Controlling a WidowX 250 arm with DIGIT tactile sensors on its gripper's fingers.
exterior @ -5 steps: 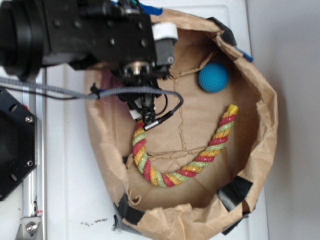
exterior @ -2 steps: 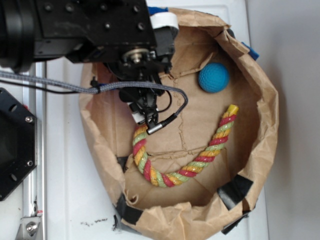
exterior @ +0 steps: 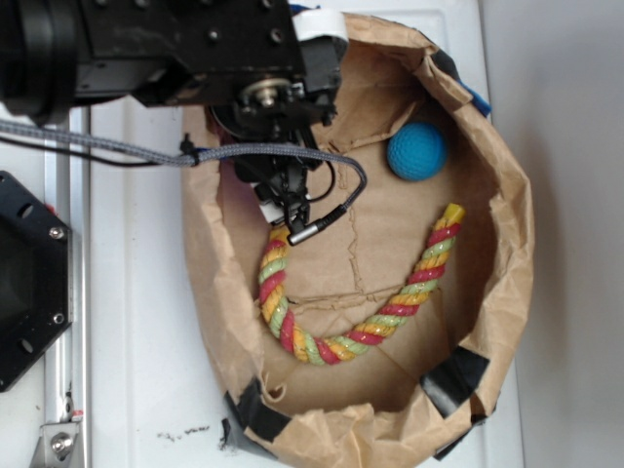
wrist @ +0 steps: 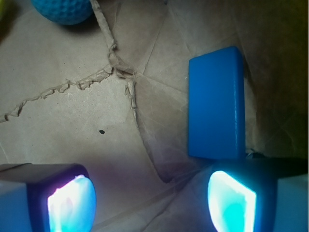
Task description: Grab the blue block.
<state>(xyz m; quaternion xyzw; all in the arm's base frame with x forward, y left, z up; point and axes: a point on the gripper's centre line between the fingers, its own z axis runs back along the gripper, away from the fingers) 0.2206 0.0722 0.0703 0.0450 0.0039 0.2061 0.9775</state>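
My gripper [wrist: 152,198] open, jaws apart, nothing held. Blue block [wrist: 216,102] lies flat on paper bag floor [wrist: 63,125], just ahead of one finger [wrist: 231,195]. Seems rigid, smooth, maybe slippery; better pinch across long flat sides

My crumpled brown paper bag [exterior: 507,244] holds a round teal dimpled ball [exterior: 416,151] at one o'clock. I see a curved red, yellow and green rope toy [exterior: 361,322] toward six.
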